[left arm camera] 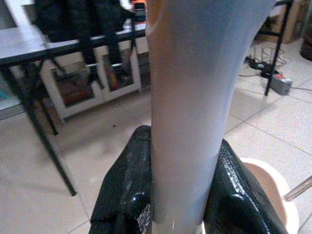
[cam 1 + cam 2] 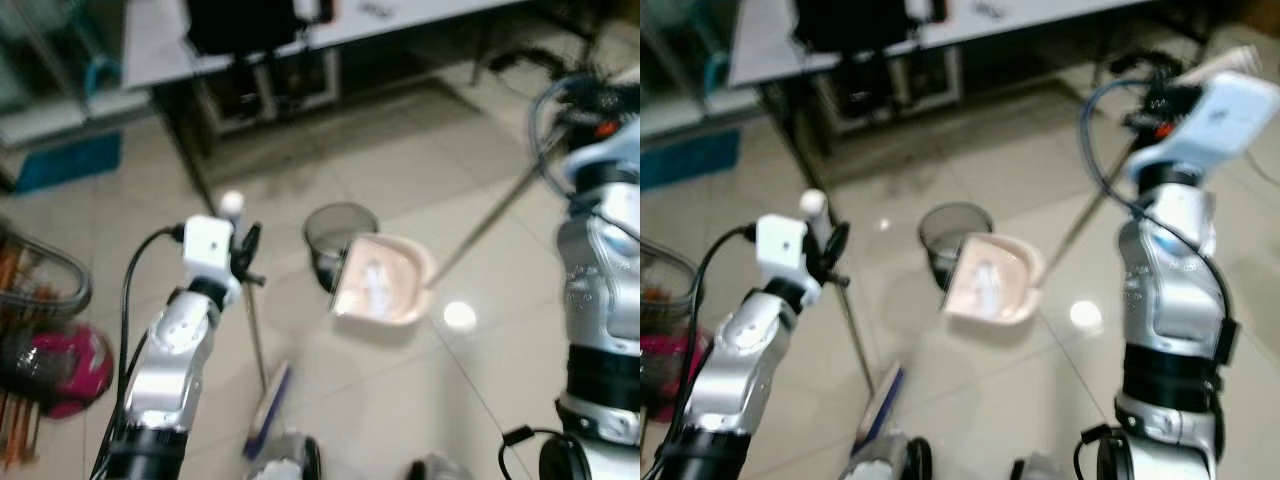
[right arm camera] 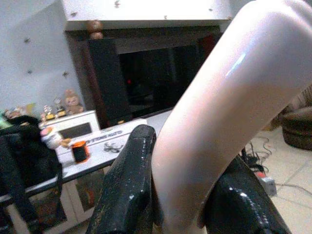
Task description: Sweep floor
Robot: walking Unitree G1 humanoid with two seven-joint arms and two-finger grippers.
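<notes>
The broom (image 2: pixel 262 385) is held upright by the left gripper (image 2: pixel 243 250), whose fingers (image 1: pixel 127 185) are clamped around the pale handle near its top; the head rests on the floor (image 2: pixel 400 180) at about 6 o'clock. The dustpan (image 2: pixel 382 282) is carried on a long thin pole by the right gripper (image 3: pixel 180 195), which is closed on the curved pale grip, and it hangs tilted at the rim of a dark mesh bin (image 2: pixel 338 232), toward 12 o'clock.

Both tools are judged light and stiff. Their smooth plastic handles look slippery, so twisting in the grip is likely unless the hold is kept high and firm. The long pole would let the pan swing.

The broom head is blurred and close to the frame edge. The whitish contents of the pan cannot be identified. The table (image 2: pixel 160 40) legs hide the floor beyond.
</notes>
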